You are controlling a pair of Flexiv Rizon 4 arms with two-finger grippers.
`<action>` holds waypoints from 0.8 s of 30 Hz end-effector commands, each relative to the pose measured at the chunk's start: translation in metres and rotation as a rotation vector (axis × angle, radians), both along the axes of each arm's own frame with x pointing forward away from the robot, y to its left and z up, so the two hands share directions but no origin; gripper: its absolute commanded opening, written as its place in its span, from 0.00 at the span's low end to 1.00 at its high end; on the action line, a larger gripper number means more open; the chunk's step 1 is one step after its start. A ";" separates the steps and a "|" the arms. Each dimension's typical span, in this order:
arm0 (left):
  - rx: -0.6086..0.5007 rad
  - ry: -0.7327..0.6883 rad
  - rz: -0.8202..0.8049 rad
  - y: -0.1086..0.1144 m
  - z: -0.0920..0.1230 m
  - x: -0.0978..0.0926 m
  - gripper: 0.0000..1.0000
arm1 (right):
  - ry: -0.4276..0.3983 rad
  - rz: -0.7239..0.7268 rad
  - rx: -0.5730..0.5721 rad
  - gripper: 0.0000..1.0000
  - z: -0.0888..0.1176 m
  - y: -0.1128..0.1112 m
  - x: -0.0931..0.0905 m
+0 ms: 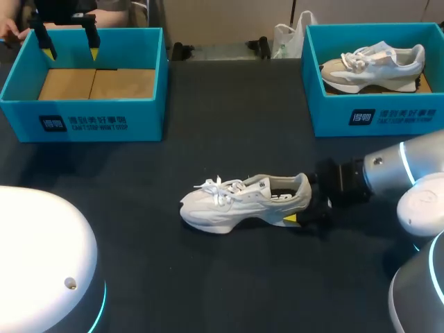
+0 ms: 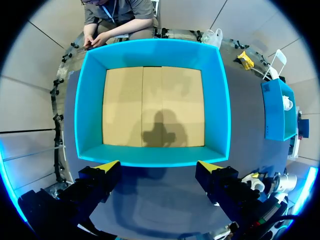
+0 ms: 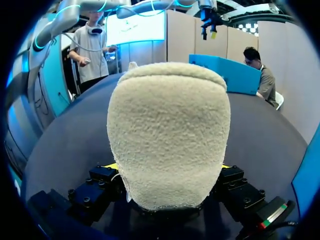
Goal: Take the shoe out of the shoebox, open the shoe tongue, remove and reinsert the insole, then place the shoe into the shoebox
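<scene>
The sneaker [image 1: 239, 201] lay on its sole near the middle of the tabletop [image 1: 229, 125], outside either box, with its toe toward the left edge and its heel [image 3: 167, 135] toward the right. Our right gripper [image 1: 303, 201] was at that heel, pinching it from both sides. In the right wrist view the fuzzy heel collar filled the gap between the fingers, and only slivers of yellow showed at its flanks. Our left gripper [image 1: 69, 47] hung above the empty shoebox [image 1: 83, 121] at the far left corner, fingers spread wide and holding nothing. A second shoebox [image 1: 378, 114] at the far right corner held another sneaker [image 1: 374, 62].

We judged the shoe to be light, with a soft upper that would buckle under a pinch. The sole and the back of the heel looked stiffer, so the heel seemed the sound place to steady it. The padded collar would give a little, and a pull on the tongue might rock the shoe in that grip. The tongue sat under the laces [image 1: 218, 189], which looked tied and could resist or snag. We thought its free top edge the best place to take hold. We could see only part of the insole. We expected it to be thin and floppy, best lifted by its heel end.
</scene>
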State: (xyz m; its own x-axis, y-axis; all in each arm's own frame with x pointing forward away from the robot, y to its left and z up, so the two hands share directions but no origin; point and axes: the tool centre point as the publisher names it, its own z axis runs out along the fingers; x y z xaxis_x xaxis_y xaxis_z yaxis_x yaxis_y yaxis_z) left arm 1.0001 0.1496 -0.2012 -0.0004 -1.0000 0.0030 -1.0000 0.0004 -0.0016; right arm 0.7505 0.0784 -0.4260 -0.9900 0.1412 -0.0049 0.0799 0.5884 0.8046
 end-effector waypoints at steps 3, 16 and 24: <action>0.001 0.001 0.000 0.000 0.001 0.000 1.00 | 0.014 0.011 -0.010 0.00 -0.006 0.007 0.004; 0.001 0.001 0.000 0.000 0.001 0.000 1.00 | 0.014 0.011 -0.010 0.00 -0.006 0.007 0.004; 0.016 -0.003 0.108 -0.035 0.013 -0.023 1.00 | 0.014 0.011 -0.010 0.00 -0.006 0.007 0.004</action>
State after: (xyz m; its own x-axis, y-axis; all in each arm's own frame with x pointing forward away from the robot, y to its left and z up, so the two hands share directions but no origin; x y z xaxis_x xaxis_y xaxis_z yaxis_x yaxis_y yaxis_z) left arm 0.9903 0.1277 -0.1944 0.0899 -0.9959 0.0089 -0.9959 -0.0899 0.0079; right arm 0.7512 0.0797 -0.4273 -0.9916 0.1294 0.0068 0.0827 0.5913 0.8022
